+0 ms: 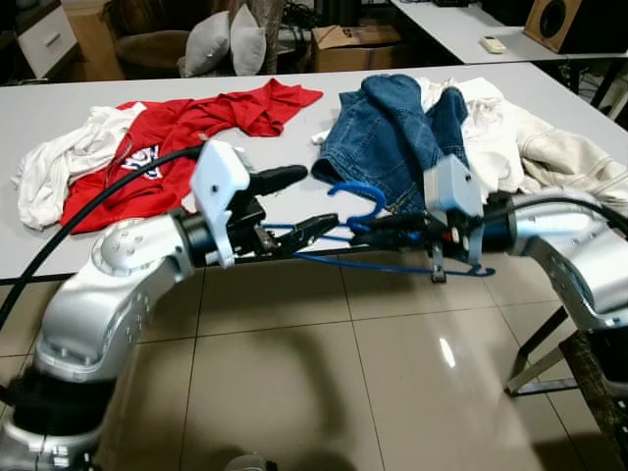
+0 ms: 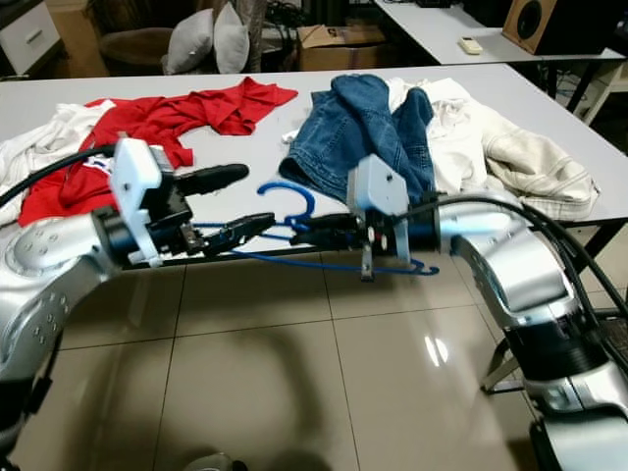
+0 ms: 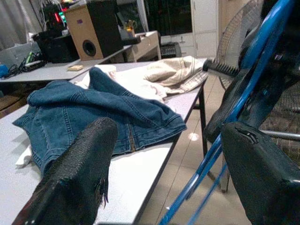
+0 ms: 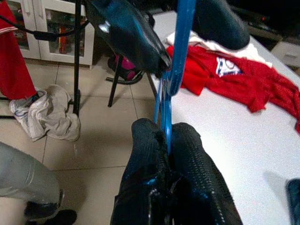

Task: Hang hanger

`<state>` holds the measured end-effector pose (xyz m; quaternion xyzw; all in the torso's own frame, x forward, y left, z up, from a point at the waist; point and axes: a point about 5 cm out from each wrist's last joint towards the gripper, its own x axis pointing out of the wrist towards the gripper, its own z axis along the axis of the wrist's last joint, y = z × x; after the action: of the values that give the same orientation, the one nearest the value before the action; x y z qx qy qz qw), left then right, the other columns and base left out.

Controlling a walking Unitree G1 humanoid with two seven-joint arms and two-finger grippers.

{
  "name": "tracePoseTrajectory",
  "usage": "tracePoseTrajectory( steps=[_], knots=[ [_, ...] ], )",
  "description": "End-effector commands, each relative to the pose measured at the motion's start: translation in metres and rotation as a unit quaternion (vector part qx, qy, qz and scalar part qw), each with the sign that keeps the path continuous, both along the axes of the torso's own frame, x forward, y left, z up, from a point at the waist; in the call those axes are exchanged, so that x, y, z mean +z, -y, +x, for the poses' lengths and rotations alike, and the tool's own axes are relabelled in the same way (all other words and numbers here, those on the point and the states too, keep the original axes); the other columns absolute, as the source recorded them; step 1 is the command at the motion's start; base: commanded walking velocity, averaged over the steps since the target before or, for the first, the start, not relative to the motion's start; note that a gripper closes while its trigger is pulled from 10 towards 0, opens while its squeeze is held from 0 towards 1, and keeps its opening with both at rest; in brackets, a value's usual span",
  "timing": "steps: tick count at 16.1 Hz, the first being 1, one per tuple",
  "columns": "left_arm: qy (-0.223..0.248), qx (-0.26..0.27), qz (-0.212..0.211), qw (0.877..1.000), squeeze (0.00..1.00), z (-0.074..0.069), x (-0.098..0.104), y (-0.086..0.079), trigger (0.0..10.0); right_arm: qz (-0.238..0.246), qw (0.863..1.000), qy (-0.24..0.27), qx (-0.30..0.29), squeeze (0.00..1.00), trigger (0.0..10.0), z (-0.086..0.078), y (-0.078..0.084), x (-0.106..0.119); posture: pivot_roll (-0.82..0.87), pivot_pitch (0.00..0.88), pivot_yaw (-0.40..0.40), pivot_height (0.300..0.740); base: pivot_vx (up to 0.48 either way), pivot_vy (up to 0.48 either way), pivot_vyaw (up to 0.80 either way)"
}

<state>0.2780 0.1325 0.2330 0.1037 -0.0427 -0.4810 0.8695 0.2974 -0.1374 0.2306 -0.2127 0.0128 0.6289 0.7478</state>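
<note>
Along the near edge of the white table (image 1: 59,113) we hold a blue hanger (image 1: 355,196) between our two arms, above the tiled floor (image 1: 324,373) and just in front of the tabletop. Our right gripper (image 4: 168,136) has its two black fingers pressed together on the hanger's thin blue wire, which runs up between them in the right wrist view. Our left gripper (image 1: 294,206) stands open: one finger (image 1: 278,178) points out over the table edge and the other finger (image 1: 316,228) lies lower, against the hanger's wire frame; in the left wrist view the blue wire passes between the spread fingers, close to one of them, and we cannot tell whether it touches. The hanger's hook curves upward between the two grippers, and its lower bar runs under our right wrist. On the table behind the hanger lie a blue denim garment (image 1: 392,128), a red shirt (image 1: 186,132) with a white print, a white garment (image 1: 69,162) at the far left and a cream garment (image 1: 540,147) at the right. Two grey cushions (image 1: 228,41) and a cardboard box (image 1: 353,44) stand beyond the table.
</note>
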Motion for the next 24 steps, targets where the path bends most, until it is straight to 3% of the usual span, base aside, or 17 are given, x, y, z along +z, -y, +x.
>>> tracePoseTrajectory(
  steps=[1,3,4,5,6,7,9,10,11,13,14,17,20,21,24],
  knots=[
    [0.0,0.0,0.009,1.0,0.0,0.001,0.001,-0.002,10.0,0.0,1.0,0.011,0.01,0.0,10.0,-0.001,-0.001,0.005,-0.05,0.0,0.055,0.74,0.0,0.0,0.0],
    [-0.017,0.027,-0.03,0.999,0.0,0.0,0.001,-0.015,10.0,-0.017,0.999,0.015,-0.039,0.0,10.0,-0.001,0.004,-0.01,-0.05,0.003,0.077,0.74,0.0,0.0,0.0],
    [-0.032,0.064,-0.049,0.996,0.0,-0.002,-0.005,-0.025,10.0,-0.02,0.994,0.012,-0.105,0.0,10.0,-0.001,0.009,-0.022,-0.06,0.012,0.096,0.74,0.0,0.0,0.0],
    [-0.04,0.08,-0.053,0.995,0.0,-0.004,-0.009,-0.03,10.0,-0.02,0.991,0.012,-0.128,0.0,10.0,-0.001,0.011,-0.027,-0.06,0.014,0.1,0.74,0.0,0.0,0.0],
    [-0.066,0.13,-0.067,0.987,0.0,-0.007,-0.024,-0.04,10.0,0.008,0.981,-0.004,-0.196,0.0,10.0,-0.003,0.015,-0.037,-0.07,0.024,0.11,0.74,0.0,0.0,0.0],
    [-0.058,0.168,-0.071,0.982,0.0,-0.011,-0.034,-0.045,10.0,0.031,0.971,-0.012,-0.237,0.0,10.0,-0.006,0.016,-0.044,-0.07,0.027,0.108,0.74,0.0,0.0,0.0],
    [-0.055,0.277,-0.058,0.958,0.0,-0.012,-0.058,-0.05,10.0,0.07,0.946,-0.018,-0.315,0.0,10.0,-0.015,0.018,-0.063,-0.05,0.024,0.087,0.74,0.0,0.0,0.0],
    [-0.062,0.323,-0.041,0.944,0.0,-0.012,-0.07,-0.052,10.0,0.094,0.923,-0.041,-0.37,0.0,10.0,-0.019,0.02,-0.073,-0.03,0.033,0.074,0.74,0.0,0.0,0.0],
    [-0.066,0.369,-0.034,0.926,0.0,-0.014,-0.081,-0.053,10.0,0.11,0.887,-0.064,-0.443,0.0,10.0,-0.02,0.024,-0.087,-0.02,0.035,0.07,0.74,0.0,0.341,0.0],
    [-0.067,0.401,-0.036,0.913,0.0,-0.019,-0.087,-0.049,10.0,0.119,0.851,-0.06,-0.507,0.0,10.0,-0.019,0.032,-0.097,-0.01,0.035,0.072,0.74,0.0,0.345,0.0],
    [-0.069,0.403,-0.03,0.912,0.0,-0.023,-0.092,-0.047,10.0,0.127,0.837,-0.049,-0.529,0.0,10.0,-0.02,0.035,-0.098,-0.02,0.032,0.074,0.74,0.0,0.345,0.0],
    [-0.075,0.387,-0.02,0.919,0.0,-0.022,-0.102,-0.039,10.0,0.123,0.832,-0.042,-0.54,0.0,10.0,-0.032,0.033,-0.102,-0.07,0.034,0.09,0.74,0.0,0.347,0.0],
    [-0.07,0.395,-0.023,0.916,0.0,-0.017,-0.102,-0.039,10.0,0.128,0.828,-0.052,-0.543,0.0,10.0,-0.047,0.03,-0.106,-0.09,0.028,0.091,0.74,0.0,0.35,0.0],
    [-0.073,0.4,-0.025,0.913,0.0,-0.017,-0.104,-0.04,10.0,0.136,0.817,-0.062,-0.556,0.0,10.0,-0.051,0.033,-0.108,-0.09,0.02,0.085,0.74,0.0,0.349,0.0],
    [-0.067,0.401,-0.026,0.913,0.0,-0.017,-0.102,-0.038,10.0,0.144,0.813,-0.067,-0.56,0.0,10.0,-0.049,0.032,-0.11,-0.07,0.013,0.075,0.74,0.0,0.347,0.0]
  ],
)
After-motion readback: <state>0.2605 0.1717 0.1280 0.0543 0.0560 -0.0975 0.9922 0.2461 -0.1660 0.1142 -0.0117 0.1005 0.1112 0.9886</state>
